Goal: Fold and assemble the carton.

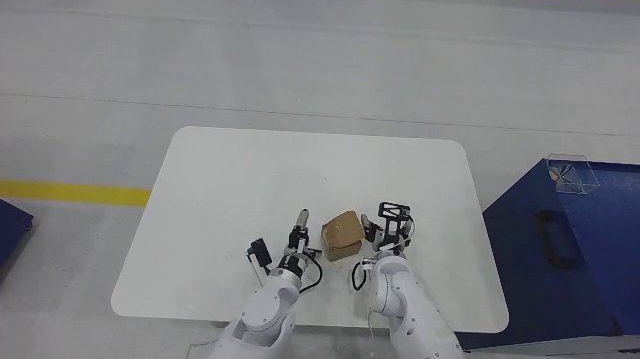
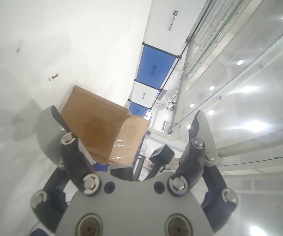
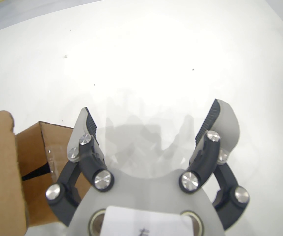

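A small brown carton (image 1: 341, 235) stands on the white table (image 1: 300, 169) near its front edge, between my two arms. My left gripper (image 1: 301, 225) sits just to the carton's left and is open, with the carton (image 2: 92, 119) close beside one finger (image 2: 55, 116) and a flap (image 2: 136, 128) standing off it. On the carton's other side my right gripper (image 1: 393, 216) is open too. In the right wrist view that gripper (image 3: 151, 106) holds nothing, and the carton (image 3: 33, 163) lies just outside one finger (image 3: 87, 121).
A blue cabinet (image 1: 570, 249) stands off the table's right edge with a clear container (image 1: 572, 172) on top. The table's far half is bare white surface. A yellow line (image 1: 70, 193) runs along the floor at the left.
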`<move>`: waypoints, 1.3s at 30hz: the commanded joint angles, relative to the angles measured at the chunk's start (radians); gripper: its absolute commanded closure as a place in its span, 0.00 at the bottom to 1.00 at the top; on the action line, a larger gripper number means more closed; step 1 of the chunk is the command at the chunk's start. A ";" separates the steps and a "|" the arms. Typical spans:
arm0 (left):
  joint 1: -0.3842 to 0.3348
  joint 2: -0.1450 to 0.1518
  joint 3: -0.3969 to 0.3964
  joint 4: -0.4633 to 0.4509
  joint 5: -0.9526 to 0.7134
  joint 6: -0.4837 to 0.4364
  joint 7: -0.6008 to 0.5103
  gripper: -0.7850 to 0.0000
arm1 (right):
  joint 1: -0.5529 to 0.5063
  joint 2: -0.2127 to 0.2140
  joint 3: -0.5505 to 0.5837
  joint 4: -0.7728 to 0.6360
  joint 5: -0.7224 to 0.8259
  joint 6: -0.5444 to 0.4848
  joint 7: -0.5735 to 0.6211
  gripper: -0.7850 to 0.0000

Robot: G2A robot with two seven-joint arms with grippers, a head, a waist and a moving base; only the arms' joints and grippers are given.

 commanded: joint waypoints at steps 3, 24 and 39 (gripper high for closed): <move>-0.001 0.000 0.001 0.002 0.003 -0.001 0.000 0.00 | -0.014 0.001 0.006 -0.022 0.000 0.001 -0.017 0.00; -0.091 0.065 -0.006 -0.025 0.400 0.226 -0.423 0.34 | -0.111 0.028 0.070 -0.232 -0.092 -0.168 0.132 0.00; -0.112 0.063 0.010 0.045 0.354 0.201 -0.382 0.52 | -0.092 0.031 0.075 -0.184 -0.046 -0.264 0.168 0.00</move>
